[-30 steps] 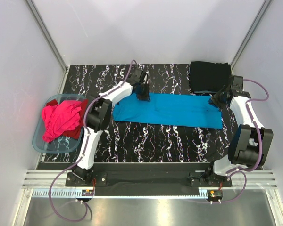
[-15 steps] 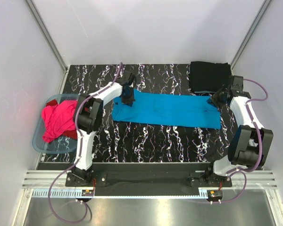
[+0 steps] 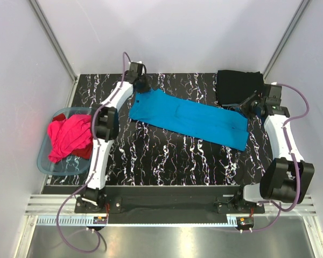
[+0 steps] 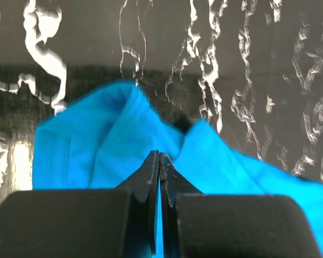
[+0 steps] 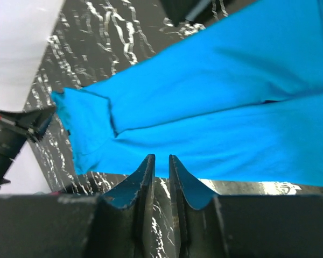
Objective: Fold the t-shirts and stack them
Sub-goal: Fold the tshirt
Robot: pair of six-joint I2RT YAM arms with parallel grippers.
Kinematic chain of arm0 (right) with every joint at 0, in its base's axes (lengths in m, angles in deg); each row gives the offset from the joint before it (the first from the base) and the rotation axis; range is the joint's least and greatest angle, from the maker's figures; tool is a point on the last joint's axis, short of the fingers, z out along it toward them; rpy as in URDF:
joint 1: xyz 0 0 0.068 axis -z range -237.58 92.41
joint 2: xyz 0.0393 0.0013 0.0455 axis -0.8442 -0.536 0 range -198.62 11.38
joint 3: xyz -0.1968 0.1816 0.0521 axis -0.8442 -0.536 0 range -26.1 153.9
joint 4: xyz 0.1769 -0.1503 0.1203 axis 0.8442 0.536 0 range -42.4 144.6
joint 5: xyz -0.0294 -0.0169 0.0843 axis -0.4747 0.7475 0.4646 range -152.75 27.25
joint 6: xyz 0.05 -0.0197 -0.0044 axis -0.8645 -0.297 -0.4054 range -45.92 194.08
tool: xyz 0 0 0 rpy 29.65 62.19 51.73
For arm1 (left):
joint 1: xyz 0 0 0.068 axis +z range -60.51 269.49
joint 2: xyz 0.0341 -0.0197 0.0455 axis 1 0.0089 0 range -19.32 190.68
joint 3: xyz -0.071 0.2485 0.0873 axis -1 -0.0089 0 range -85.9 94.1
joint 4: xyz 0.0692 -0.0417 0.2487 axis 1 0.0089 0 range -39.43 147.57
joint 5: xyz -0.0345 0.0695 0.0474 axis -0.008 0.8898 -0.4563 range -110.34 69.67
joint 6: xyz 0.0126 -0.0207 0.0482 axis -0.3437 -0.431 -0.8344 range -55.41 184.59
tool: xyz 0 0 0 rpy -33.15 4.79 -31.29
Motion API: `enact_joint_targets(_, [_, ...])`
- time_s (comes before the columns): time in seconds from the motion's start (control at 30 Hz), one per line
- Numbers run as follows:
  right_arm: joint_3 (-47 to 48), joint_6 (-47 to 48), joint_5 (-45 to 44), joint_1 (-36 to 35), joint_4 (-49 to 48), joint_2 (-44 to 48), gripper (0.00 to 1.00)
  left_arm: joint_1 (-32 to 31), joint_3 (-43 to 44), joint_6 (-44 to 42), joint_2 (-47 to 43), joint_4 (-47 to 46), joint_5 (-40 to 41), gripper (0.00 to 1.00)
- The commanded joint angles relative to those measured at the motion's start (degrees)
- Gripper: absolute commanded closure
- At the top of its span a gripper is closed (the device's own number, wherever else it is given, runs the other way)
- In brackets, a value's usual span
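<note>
The turquoise t-shirt is soft and floppy, so grab its corners. Your left gripper pinches its upper-left end tight. Your right gripper is nearly closed; I cannot tell if it holds cloth.

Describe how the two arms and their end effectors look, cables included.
Both the left arm and right arm have white links with bulky black joints. Mauve cables loop from each base. The left end effector and right end effector carry black fingers tapering to thin tips.
</note>
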Motion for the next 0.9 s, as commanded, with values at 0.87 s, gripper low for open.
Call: enact_joint_targets(0.87, [-7.2, -0.5, -6.3, -12.5, -0.7, -10.7, 0.90, -4.2, -45.0, 5.1, -25.0, -5.1, 4.6, 1.00])
